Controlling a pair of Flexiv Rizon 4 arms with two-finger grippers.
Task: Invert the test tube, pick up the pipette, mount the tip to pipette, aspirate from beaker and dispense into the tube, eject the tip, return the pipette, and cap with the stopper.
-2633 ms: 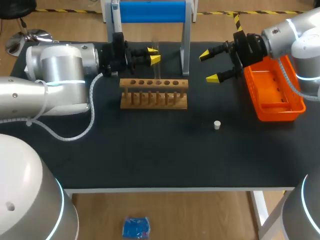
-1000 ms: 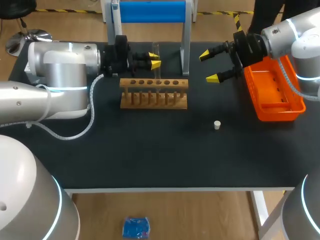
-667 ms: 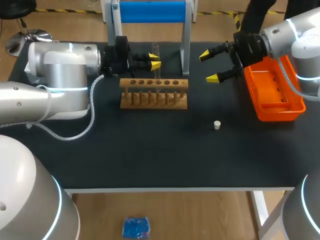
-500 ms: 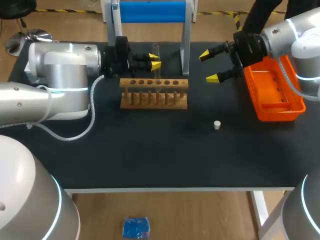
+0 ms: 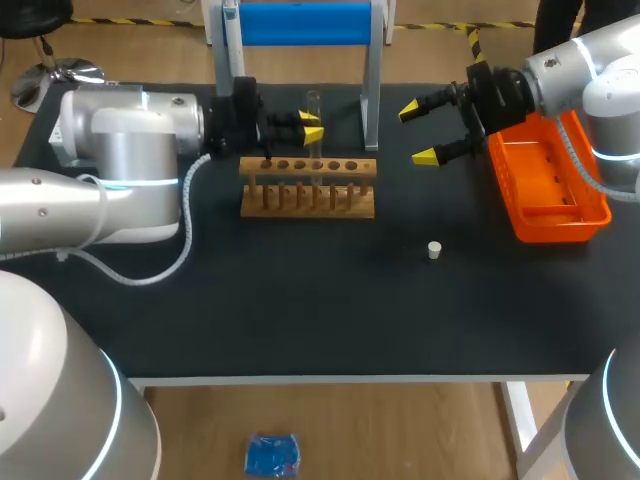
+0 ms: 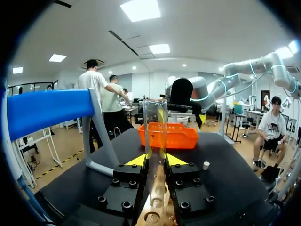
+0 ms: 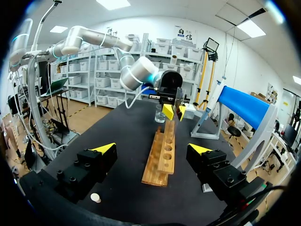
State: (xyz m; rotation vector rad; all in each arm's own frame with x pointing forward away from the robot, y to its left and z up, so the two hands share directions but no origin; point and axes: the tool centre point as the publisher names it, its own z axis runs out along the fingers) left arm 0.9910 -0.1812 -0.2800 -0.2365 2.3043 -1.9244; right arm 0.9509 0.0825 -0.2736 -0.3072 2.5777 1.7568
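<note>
You have one glass tube (image 5: 313, 100), one wooden rack (image 5: 308, 188), one stopper (image 5: 434, 250) and one orange bin (image 5: 548, 215) on the surface (image 5: 300, 320).

Your left tool (image 5: 311, 122) pinches the tube from two sides. The tube stands upright with its open rim up, its lower end in a hole of the rack. From the left wrist, the clear round tube (image 6: 155, 122) runs straight up between the yellow tips of that tool (image 6: 156, 160).

Your right tool (image 5: 418, 133) is spread wide and holds nothing. It sits at 2 o'clock from the rack, just beside the bin.

The rack is a flat plank on pegs, drilled with six round holes in a row. The small pale stopper lies alone at 4 o'clock from the rack, well apart from it. The ribbed plastic bin sits along the 3 o'clock edge.

A broad stretch of matte black surface runs from the rack to the 6 o'clock edge.
</note>
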